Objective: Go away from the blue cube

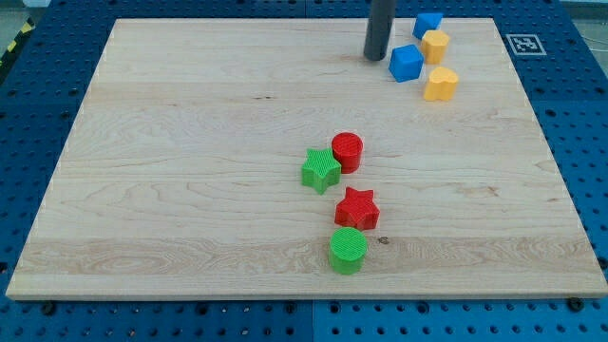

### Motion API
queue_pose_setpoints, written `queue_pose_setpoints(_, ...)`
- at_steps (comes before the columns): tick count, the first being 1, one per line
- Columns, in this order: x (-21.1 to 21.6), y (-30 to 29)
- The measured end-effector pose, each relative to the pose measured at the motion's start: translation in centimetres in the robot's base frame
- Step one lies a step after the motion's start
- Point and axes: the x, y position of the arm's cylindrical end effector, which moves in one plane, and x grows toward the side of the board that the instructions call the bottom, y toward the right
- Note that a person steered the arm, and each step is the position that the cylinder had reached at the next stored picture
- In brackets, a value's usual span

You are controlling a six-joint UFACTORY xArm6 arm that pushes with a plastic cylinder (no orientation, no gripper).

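my tip [378,57]: bare dark rod, nothing clamped, resting on the pale grained wooden board [190,142] just left of the blue cube [406,63] | cube sitting near the view's top right among another blue block [427,24] and two yellow blocks [436,45] [440,85] | mid-board: ribbed red cylinder [348,151], green star [321,170], red star [357,208], green cylinder [349,249]

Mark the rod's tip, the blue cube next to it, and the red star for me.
my tip [378,57]: camera view, the rod's very bottom end, just left of the blue cube.
blue cube [406,63]: camera view, middle of its front face.
red star [357,208]: camera view, centre of its top.
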Motion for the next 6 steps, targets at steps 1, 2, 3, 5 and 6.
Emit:
queue_pose_setpoints(1,1.8,-3.0)
queue_pose_setpoints(2,4.7,-4.1)
queue_pose_setpoints(3,7.7,-4.1)
queue_pose_setpoints(5,8.3,-3.6)
queue_pose_setpoints(6,8.3,-2.5)
